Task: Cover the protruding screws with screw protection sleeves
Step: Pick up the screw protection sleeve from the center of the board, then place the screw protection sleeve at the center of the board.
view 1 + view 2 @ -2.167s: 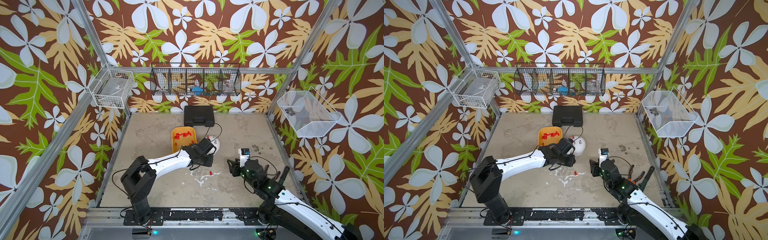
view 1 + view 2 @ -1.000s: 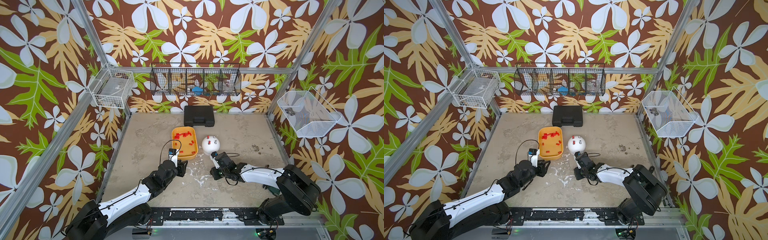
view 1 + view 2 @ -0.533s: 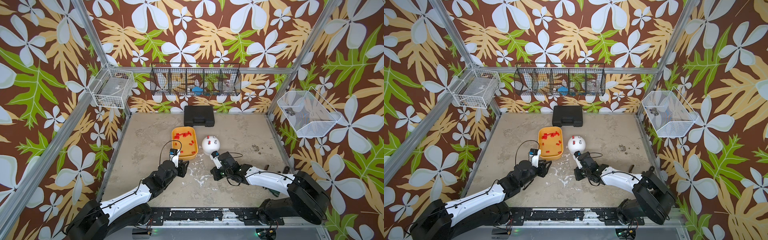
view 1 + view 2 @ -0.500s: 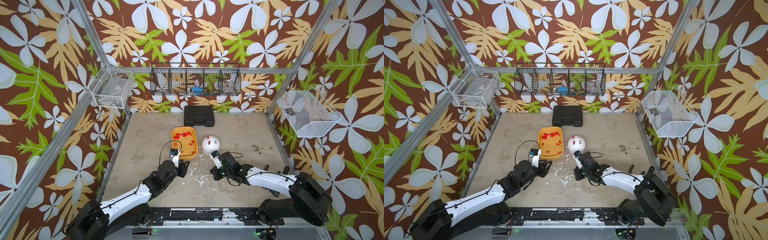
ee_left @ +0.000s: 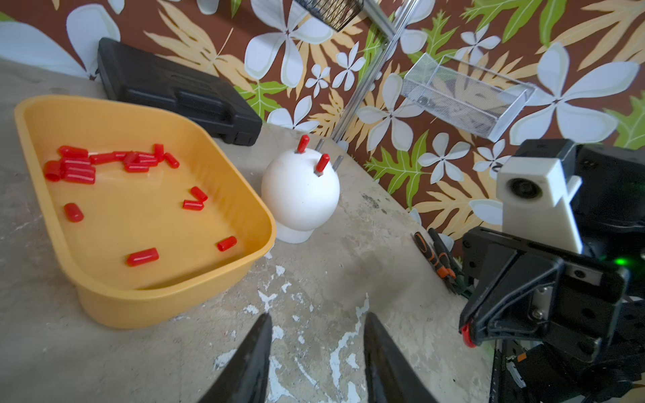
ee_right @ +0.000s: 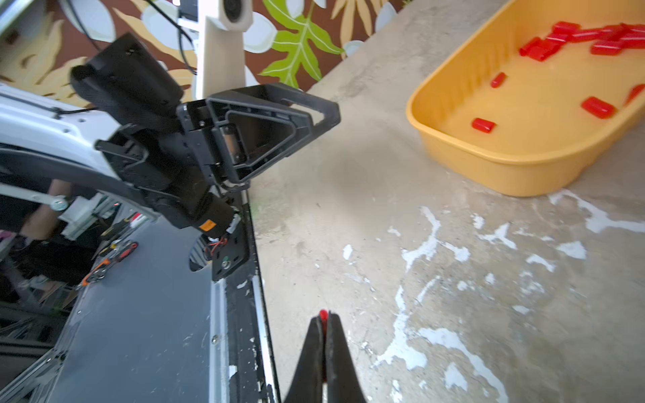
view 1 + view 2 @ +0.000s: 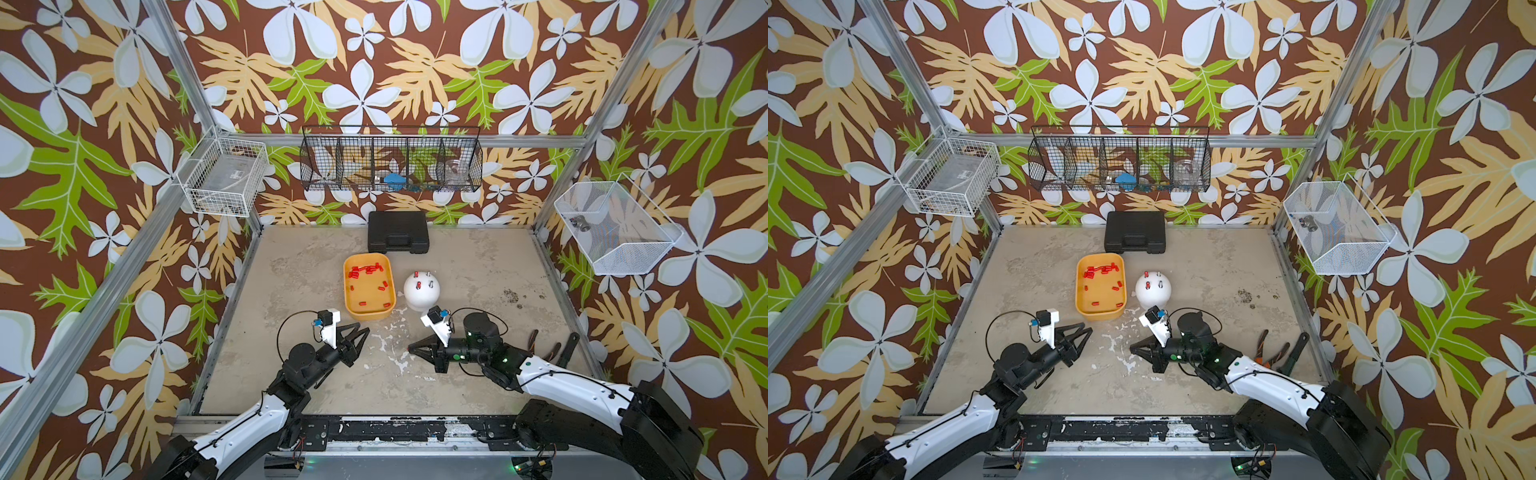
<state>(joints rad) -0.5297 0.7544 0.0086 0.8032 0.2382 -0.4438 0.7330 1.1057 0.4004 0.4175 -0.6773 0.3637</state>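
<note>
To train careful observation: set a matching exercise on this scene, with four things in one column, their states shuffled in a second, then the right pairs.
Things
1. left gripper
2. right gripper
3. yellow tray
4. white dome

States
A. two studs capped red, two bare
B. fingers shut on a red sleeve
C. fingers apart, holding nothing
D. holds loose red sleeves

Pairs: 1-C, 2-B, 3-D, 4-A
</note>
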